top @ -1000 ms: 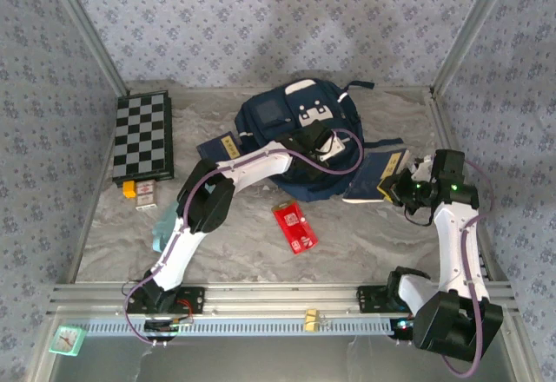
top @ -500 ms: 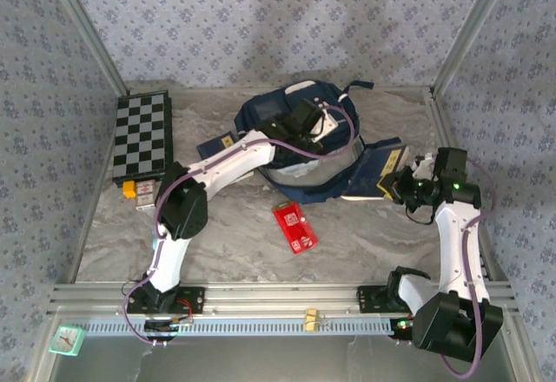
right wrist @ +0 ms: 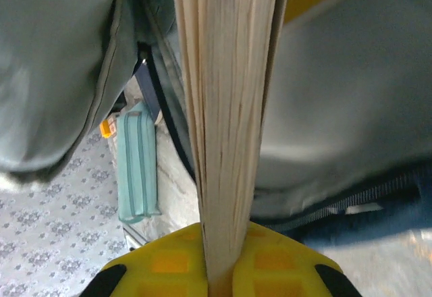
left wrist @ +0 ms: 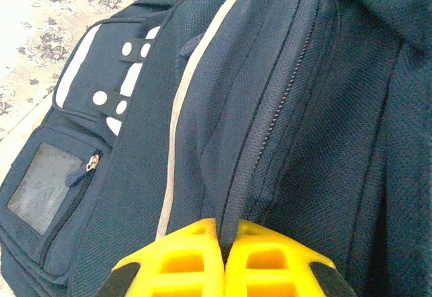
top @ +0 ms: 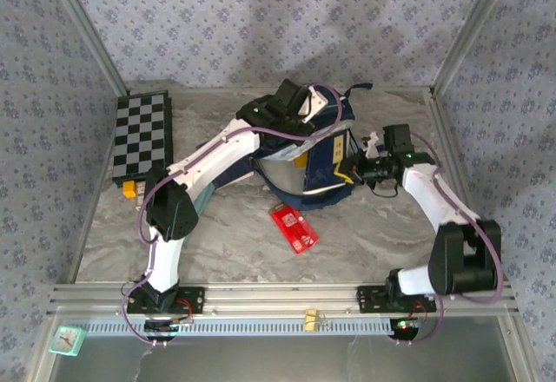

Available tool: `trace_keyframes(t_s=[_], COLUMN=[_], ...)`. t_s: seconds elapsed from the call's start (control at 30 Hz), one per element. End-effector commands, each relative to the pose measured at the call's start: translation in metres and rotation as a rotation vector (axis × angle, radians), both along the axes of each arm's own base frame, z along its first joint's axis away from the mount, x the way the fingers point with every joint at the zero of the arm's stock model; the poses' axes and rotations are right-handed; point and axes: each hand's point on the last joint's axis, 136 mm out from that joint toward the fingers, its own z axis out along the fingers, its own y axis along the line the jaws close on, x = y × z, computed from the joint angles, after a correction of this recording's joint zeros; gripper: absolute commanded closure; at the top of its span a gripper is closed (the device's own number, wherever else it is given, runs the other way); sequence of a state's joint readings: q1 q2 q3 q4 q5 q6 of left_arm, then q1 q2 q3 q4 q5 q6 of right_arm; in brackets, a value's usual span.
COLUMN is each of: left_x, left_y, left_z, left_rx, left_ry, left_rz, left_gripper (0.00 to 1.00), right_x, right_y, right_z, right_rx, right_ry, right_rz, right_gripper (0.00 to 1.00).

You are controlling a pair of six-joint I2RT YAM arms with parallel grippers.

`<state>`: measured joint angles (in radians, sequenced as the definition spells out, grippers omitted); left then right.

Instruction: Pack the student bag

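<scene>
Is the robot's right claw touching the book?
Touching. The right wrist view shows the book's page edge pinched between the right gripper's yellow fingers.

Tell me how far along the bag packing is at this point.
Done: the student bag is opened up, with the left gripper shut on its fabric beside the zipper. In hand: the right gripper clamps a book, edge-on between the grey lining walls, apparently part-way in. Left: the red packet, chessboard and teal pouch lie outside on the table.
</scene>
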<state>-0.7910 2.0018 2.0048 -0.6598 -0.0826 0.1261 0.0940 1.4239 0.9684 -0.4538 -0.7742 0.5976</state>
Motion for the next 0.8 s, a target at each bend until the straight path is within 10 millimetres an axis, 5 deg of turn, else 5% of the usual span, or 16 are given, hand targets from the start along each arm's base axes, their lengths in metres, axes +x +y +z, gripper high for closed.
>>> trace_keyframes(t_s=[0.0,0.17,0.33,0.53,0.67,0.77], left_x=[0.001,0.004,0.006,0.007,0.006,0.006], left_y=[-0.002,0.001,0.004,0.006,0.003,0.002], left_z=[0.078,0.080,0.081,0.081,0.078,0.077], left_rx=[-0.170,-0.171,-0.176,-0.181,-0.192,-0.196], left_ry=[-0.109,-0.115,-0.112,-0.108,-0.093,-0.090], left_rz=[0.006,0.021,0.037,0.039,0.028,0.027], left_gripper=[1.00,1.00,1.00,1.00,1.00,1.00], right_x=[0.050,0.088,0.103,0.078,0.043,0.026], right_y=[0.010,0.002,-0.006,-0.037,-0.049,-0.031], right_z=[0.020,-0.007,-0.039,-0.042,-0.051,-0.060], right_rx=[0.012,-0.024,-0.078,-0.272,-0.352,-0.327], right_ry=[-0.151,-0.118,-0.044,-0.031,0.013,0.033], right_rz=[0.007,-0.002,0.018,-0.049,-0.095,-0.075], right_gripper=[1.00,0.96,0.70,0.51,0.52,0.62])
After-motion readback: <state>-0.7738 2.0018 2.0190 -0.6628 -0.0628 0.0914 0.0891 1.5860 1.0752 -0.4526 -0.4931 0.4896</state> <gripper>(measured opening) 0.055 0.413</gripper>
